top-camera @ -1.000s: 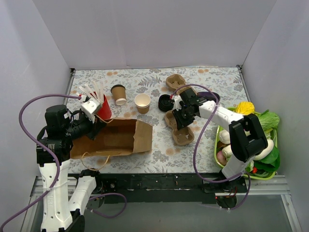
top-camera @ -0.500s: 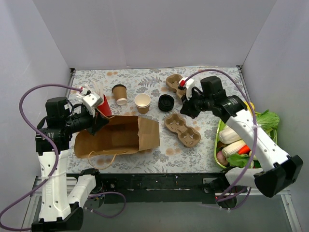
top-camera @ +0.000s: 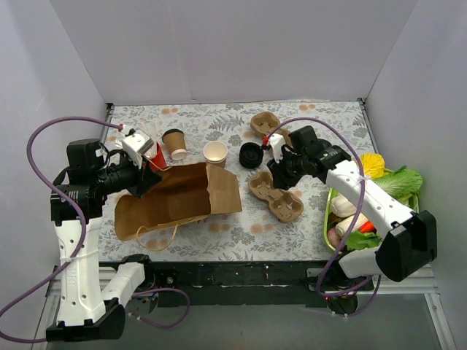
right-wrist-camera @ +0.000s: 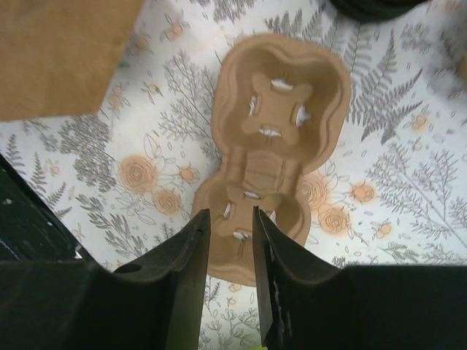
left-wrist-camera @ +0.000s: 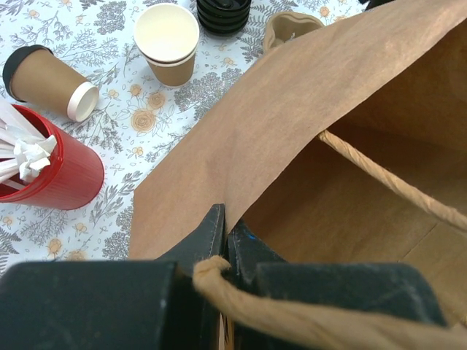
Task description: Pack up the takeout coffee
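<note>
Nearest, at the left: left gripper (left-wrist-camera: 225,232) clenched on the raised rim of a brown paper bag (top-camera: 179,203), jaws pressed tight through the paper, with a twine handle (left-wrist-camera: 306,305) draped across just behind them. Bag standing upright on the floral tabletop (top-camera: 328,120), its inside open to the left wrist view. At the near right edge, a green tray (top-camera: 326,222) heaped with vegetables. Farther in, right of the bag and apart from it, a two-cup pulp carrier (right-wrist-camera: 273,138) flat on the tabletop, both wells empty. Directly above its near well, right gripper (right-wrist-camera: 230,219) released, jaws parted by a narrow gap with nothing between them. Beyond the bag, outside it and well apart from both grippers, a small cream and tan paper cup (top-camera: 215,154) standing upright and uncovered. Just to its right, not quite touching, a round black lid (top-camera: 251,154) resting on the tabletop. To the cup's left, a kraft-brown cup (left-wrist-camera: 47,80) on its side, then a red cup (left-wrist-camera: 55,171) of white sticks close to the left gripper. Farthest back, a second carrier (top-camera: 264,122).
</note>
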Controlling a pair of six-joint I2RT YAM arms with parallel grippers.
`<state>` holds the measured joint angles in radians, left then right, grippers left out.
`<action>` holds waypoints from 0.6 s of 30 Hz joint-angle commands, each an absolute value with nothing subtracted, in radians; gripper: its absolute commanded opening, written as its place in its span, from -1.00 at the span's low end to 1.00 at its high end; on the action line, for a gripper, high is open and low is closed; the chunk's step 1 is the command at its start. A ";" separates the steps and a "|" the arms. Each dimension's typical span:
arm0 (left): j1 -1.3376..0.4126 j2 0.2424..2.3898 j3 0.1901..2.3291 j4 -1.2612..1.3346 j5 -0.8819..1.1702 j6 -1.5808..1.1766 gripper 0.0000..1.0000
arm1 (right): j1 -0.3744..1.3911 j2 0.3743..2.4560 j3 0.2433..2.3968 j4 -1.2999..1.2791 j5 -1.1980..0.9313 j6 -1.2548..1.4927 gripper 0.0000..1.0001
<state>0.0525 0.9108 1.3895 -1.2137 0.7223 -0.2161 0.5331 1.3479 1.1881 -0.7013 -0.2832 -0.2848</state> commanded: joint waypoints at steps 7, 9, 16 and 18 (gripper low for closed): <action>0.058 0.871 1.359 -1.215 0.718 -0.301 -1.00 | 0.566 1.446 1.094 -0.623 -0.150 -0.298 0.12; 0.058 0.859 1.336 -1.206 0.722 -0.310 -1.00 | 0.584 1.473 1.094 -0.618 -0.129 -0.298 0.19; 0.058 0.827 1.307 -1.195 0.704 -0.316 -1.00 | 0.591 1.548 1.091 -0.603 -0.066 -0.235 0.02; 0.058 0.824 1.302 -1.193 0.703 -0.316 -1.00 | 0.591 1.566 1.092 -0.598 -0.051 -0.229 0.01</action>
